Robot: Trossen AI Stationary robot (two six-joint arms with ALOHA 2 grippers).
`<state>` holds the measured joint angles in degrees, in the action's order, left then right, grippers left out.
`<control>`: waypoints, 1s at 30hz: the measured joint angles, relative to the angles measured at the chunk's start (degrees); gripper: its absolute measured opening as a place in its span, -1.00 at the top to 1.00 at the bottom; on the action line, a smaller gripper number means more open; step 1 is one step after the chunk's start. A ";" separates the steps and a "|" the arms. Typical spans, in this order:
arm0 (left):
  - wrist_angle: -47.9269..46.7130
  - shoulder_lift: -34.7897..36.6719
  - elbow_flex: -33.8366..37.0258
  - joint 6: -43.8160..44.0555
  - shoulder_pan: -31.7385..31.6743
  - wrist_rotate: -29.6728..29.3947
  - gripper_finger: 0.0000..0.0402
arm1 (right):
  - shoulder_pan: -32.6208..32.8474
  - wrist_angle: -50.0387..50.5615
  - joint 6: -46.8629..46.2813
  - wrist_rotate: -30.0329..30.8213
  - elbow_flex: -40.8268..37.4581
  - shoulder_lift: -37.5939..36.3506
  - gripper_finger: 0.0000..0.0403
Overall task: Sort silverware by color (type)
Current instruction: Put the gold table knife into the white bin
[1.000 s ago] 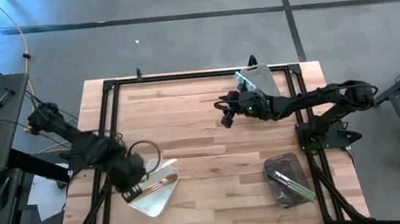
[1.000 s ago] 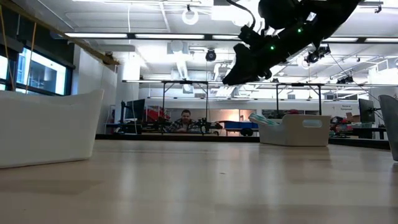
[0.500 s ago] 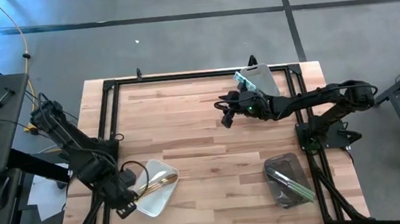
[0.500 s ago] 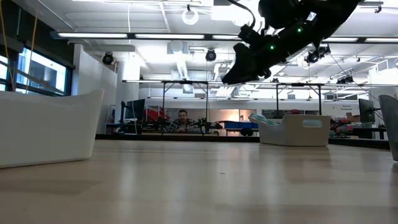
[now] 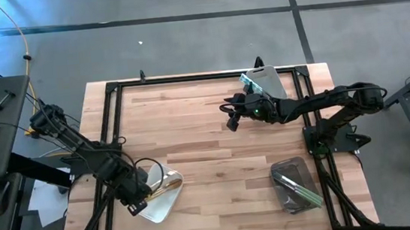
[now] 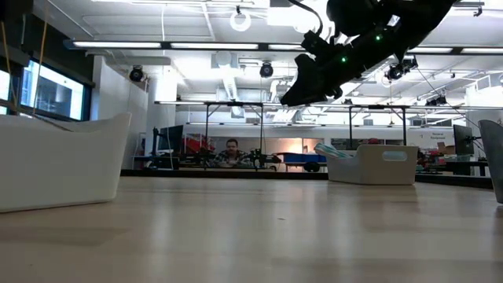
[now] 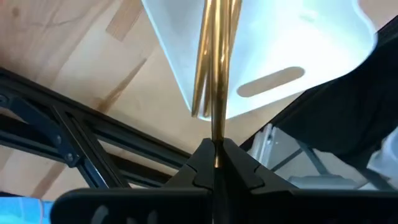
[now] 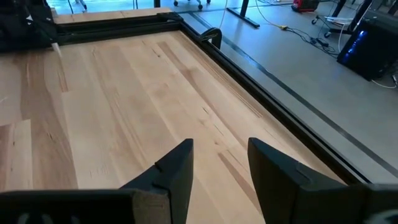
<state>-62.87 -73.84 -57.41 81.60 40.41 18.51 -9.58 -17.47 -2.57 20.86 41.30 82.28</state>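
Note:
My left gripper [image 5: 139, 199] sits at the near-left edge of the white tray [image 5: 162, 201], shut on a gold piece of silverware [image 7: 214, 74]. Another gold piece [image 7: 200, 87] lies alongside it over the tray. My right gripper [image 5: 230, 120] is open and hangs above the table's far middle, holding nothing; it appears high in the low view [image 6: 302, 86]. Light-blue-handled pieces [image 5: 251, 84] lie in the far-right white tray [image 5: 269, 78]. Pale-green-handled pieces [image 5: 303, 190] lie in the near-right grey tray [image 5: 290, 171]. My left gripper pinches the gold piece by its near end [image 7: 216, 134] between the two shut fingers [image 7: 239, 165]. The fingers come from the table's near-left side and lie along the piece. The piece stretches away from them over the white tray; whether its far end rests there cannot be told.
A black frame rail [image 5: 109, 139] runs along the table's left side and another along the right [image 5: 312, 120]. Bare wood [image 5: 209, 152] spans the table's middle between the trays. A person sits far off in the room behind [image 6: 233, 151].
My left gripper has shifted by the white tray, first toward the near-left corner, then a little back to the right. It has stayed shut on the gold piece.

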 joint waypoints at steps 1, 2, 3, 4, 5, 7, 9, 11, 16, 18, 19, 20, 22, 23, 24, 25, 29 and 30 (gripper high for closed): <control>0.19 0.00 0.50 -0.34 -0.06 0.17 1.00 | 0.00 0.01 0.01 0.00 0.00 0.00 0.32; 0.24 -0.01 0.82 -0.59 -0.11 0.19 1.00 | 0.00 0.01 0.03 0.00 0.00 0.00 0.32; 0.28 -0.02 1.06 -0.89 -0.10 0.18 1.00 | 0.00 0.02 0.07 0.00 0.00 0.00 0.32; 0.28 -0.02 1.19 -1.19 -0.12 0.14 1.00 | 0.00 0.02 0.14 0.00 0.00 0.00 0.32; 0.36 -0.02 1.22 -1.35 -0.12 0.08 1.00 | 0.00 0.02 0.24 0.00 0.00 0.00 0.32; 0.68 -0.02 1.22 -1.36 -0.12 0.04 0.98 | 0.00 0.02 0.24 0.00 0.00 0.00 0.32; 1.14 -0.01 1.22 -0.93 -0.12 0.05 0.93 | 0.00 0.02 0.24 0.00 0.00 0.02 0.32; 1.65 -0.01 1.22 -0.88 -0.12 0.15 0.87 | 0.00 0.02 0.24 0.00 0.00 0.02 0.32; 2.19 -0.02 1.22 -1.89 -0.12 0.06 0.72 | 0.00 0.02 0.24 0.00 0.00 0.02 0.32; 2.17 -0.02 1.22 -2.60 -0.10 -0.29 0.69 | 0.00 0.02 0.24 0.00 0.02 0.02 0.32; 2.17 -0.01 1.22 -2.98 -0.12 -0.35 0.68 | 0.00 0.02 0.24 0.00 0.02 0.02 0.32; 2.19 0.00 1.22 -3.48 -0.12 -0.35 0.67 | 0.00 0.02 0.24 0.00 0.02 0.02 0.32; 1.89 0.00 0.90 -4.52 -0.06 -0.31 0.67 | 0.00 0.02 0.21 -0.01 0.02 0.02 0.32; 1.42 0.00 0.36 -5.23 0.10 -0.32 0.69 | 0.00 0.02 0.20 -0.01 0.02 0.02 0.32; 0.79 0.01 -0.28 -5.98 0.24 -0.33 0.71 | 0.00 0.02 0.20 -0.02 0.02 0.02 0.32; -0.05 0.02 -0.97 -6.97 0.29 -0.34 0.74 | 0.00 0.02 0.19 -0.01 0.02 0.02 0.32; -0.30 0.31 -2.21 -11.42 0.10 -4.78 0.91 | 0.00 0.02 0.17 -0.36 0.02 0.02 0.32; -0.19 0.55 -2.21 -12.17 -0.08 -7.08 0.95 | -0.02 0.01 0.10 -1.08 0.02 0.02 0.32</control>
<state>-63.06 -73.30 -59.61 69.44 40.33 11.43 -9.61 -17.46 -2.47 19.78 41.32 82.30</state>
